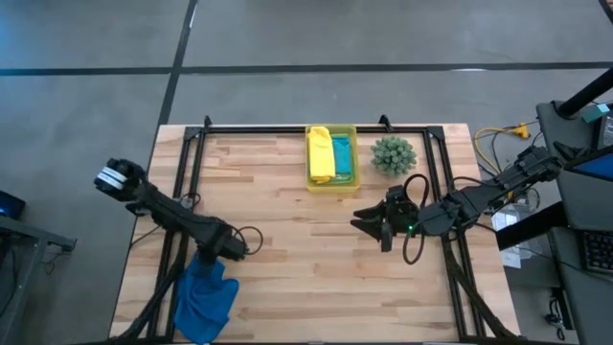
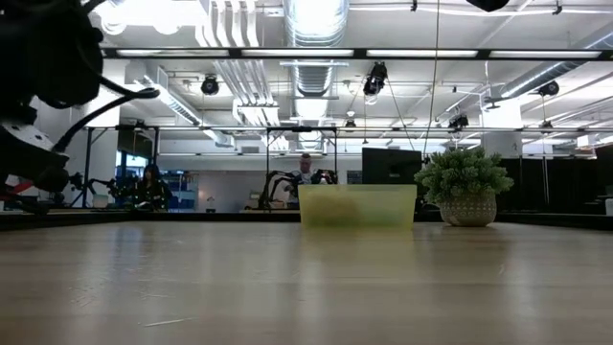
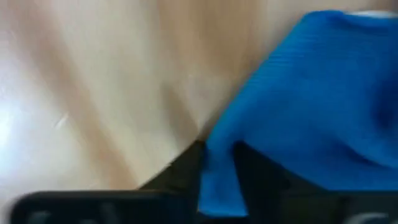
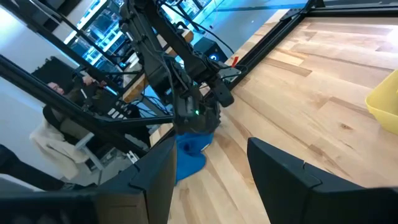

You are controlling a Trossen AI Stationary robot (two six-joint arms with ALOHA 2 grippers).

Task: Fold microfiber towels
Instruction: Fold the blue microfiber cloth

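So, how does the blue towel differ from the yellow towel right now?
The blue towel lies crumpled on the table, a fold between the left gripper's closing fingers; the yellow towel lies folded in the bin, untouched. The blue looks larger spread out. Both are plain soft cloths.

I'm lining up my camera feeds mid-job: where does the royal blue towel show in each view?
High view: royal blue towel at the table's near-left corner, under the left hand.
Low view: not in it.
Left wrist view: fills the picture's right side, a fold between the fingers.
Right wrist view: lies under the far arm.
Shared landmark: the left hand.
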